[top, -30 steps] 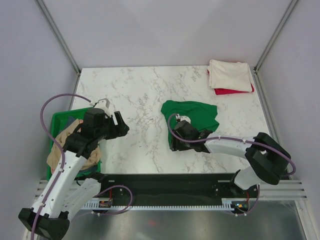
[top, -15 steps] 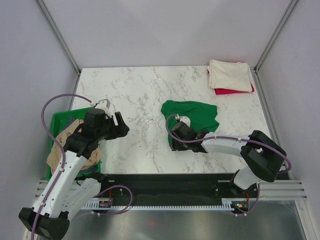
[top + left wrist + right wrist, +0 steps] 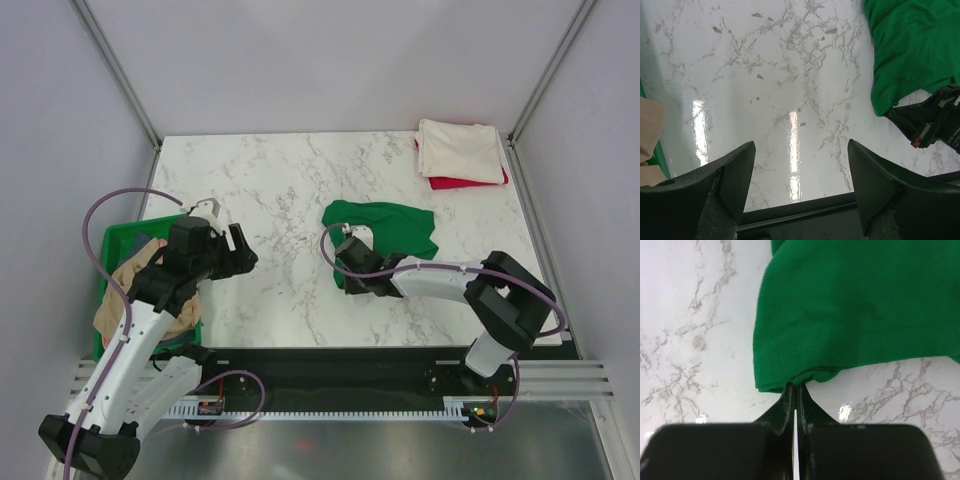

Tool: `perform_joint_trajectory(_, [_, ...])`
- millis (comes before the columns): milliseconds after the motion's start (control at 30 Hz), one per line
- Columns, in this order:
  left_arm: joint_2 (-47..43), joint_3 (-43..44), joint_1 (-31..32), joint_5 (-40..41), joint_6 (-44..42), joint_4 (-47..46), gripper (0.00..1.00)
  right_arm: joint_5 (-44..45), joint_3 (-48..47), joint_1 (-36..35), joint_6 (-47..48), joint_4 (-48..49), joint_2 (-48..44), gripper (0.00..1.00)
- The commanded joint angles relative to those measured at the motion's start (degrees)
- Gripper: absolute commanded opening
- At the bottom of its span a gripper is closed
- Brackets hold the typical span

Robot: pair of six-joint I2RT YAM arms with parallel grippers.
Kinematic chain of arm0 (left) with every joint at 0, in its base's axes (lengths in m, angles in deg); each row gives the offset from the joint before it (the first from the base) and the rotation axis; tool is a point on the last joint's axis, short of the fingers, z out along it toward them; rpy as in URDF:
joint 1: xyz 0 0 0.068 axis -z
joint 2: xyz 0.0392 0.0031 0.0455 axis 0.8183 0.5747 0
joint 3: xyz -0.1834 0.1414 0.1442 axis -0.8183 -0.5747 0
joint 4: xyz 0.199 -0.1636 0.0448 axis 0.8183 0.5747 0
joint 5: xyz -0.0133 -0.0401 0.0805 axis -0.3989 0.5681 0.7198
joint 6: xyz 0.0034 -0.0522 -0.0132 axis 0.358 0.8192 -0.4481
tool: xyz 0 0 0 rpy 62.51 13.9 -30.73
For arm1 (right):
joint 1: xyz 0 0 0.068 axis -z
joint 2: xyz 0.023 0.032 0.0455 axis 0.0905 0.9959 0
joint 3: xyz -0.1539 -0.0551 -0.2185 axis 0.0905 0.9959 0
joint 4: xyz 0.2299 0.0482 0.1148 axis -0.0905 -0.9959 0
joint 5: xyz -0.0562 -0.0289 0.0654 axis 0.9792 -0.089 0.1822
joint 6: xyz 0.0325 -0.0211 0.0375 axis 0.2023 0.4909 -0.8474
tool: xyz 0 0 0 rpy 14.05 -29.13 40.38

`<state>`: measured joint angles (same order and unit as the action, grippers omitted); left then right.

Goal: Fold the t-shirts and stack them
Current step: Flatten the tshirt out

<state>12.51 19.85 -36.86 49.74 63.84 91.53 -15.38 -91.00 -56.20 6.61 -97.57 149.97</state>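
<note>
This is a robotics lab test cell. A marble-patterned desk (image 3: 280, 170) is boxed in by plain pale wall panels (image 3: 330, 60) set between aluminium posts (image 3: 115, 70). Along the desk's near edge lie a black base plate (image 3: 330, 365) and a slotted cable rail (image 3: 340, 408). The left arm (image 3: 140, 340) and right arm (image 3: 450, 285) are bolted there, trailing purple cables (image 3: 128, 191).

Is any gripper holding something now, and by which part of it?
The right gripper is shut on the green t-shirt, pinching its stitched hem near a corner. The left gripper is open and holds nothing.
</note>
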Motion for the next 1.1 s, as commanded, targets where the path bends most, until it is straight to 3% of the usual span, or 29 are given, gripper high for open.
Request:
perform_joint_trajectory(0, [0.3, -0.3, -0.8, 0.8, -2.1, -1.6, 0.81, -7.2, -5.8, 0.0, 4.9, -1.1, -1.4, 0.0])
perform_joint_trajectory(100, [0.3, -0.4, -1.3, 0.8, -2.0, -1.7, 0.81, -12.3, -23.3, 0.0, 10.4, -5.9, -5.3, 0.0])
perform_joint_trajectory(133, [0.2, -0.4, -1.5, 0.9, -2.0, -1.6, 0.81, -10.9, -29.9, -0.1, 12.0, -12.4, -4.8, 0.0])
perform_joint_trajectory(167, [0.2, -0.3, -1.5, 0.9, -2.0, -1.7, 0.81, -9.0, -45.7, 0.0, 14.1, -16.7, -3.8, 0.0])
perform_joint_trajectory(233, [0.3, -0.3, -1.7, 1.1, -2.0, -1.7, 0.81, -5.1, -64.5, 0.5, 19.9, -25.6, 2.0, 0.0])
perform_joint_trajectory(267, [0.4, -0.4, -1.8, 1.3, -2.0, -1.7, 0.81, -1.0, -84.0, 1.2, 21.1, -33.8, 4.5, 0.0])
perform_joint_trajectory(367, [0.1, -0.4, -1.8, 1.5, -1.9, -1.6, 0.81, 2.3, -107.4, 9.1, 22.5, -40.9, 10.5, 0.0])
perform_joint_trajectory(433, [-0.3, -0.4, -1.9, 1.6, -1.9, -1.6, 0.81, 2.5, -100.4, 14.2, 20.1, -36.3, 2.4, 0.0])
perform_joint_trajectory(467, [-0.3, -0.4, -1.9, 1.7, -1.9, -1.7, 0.81, 2.4, -86.3, 16.7, 19.1, -33.8, -1.6, 0.0])
perform_joint_trajectory(500, [-0.5, -0.4, -1.9, 1.8, -1.8, -1.7, 0.81, 2.1, -79.0, 21.3, 18.4, -31.2, -9.5, 0.0])
perform_joint_trajectory(567, [-0.4, -0.5, -2.0, 1.7, -1.8, -1.7, 0.81, 0.6, -60.6, 25.2, 16.2, -26.0, -15.7, 0.0])
perform_joint_trajectory(767, [0.2, -0.4, -2.0, 1.4, -1.5, -1.7, 0.8, 1.3, -21.5, 39.6, 9.5, -21.5, -36.7, 0.0])
perform_joint_trajectory(800, [0.4, -0.4, -2.0, 1.1, -1.4, -1.7, 0.8, 0.0, -17.4, 40.3, 8.9, -20.5, -41.7, 0.0])
perform_joint_trajectory(933, [2.9, -0.4, -1.8, -1.0, 1.3, -2.5, 0.78, -13.5, 0.5, 40.2, 6.6, -16.0, -47.5, 0.0])
perform_joint_trajectory(1067, [7.0, -3.1, -0.5, -3.0, 6.9, -7.2, 0.73, -16.5, 8.5, 40.3, 7.2, -16.5, -48.6, 0.0])
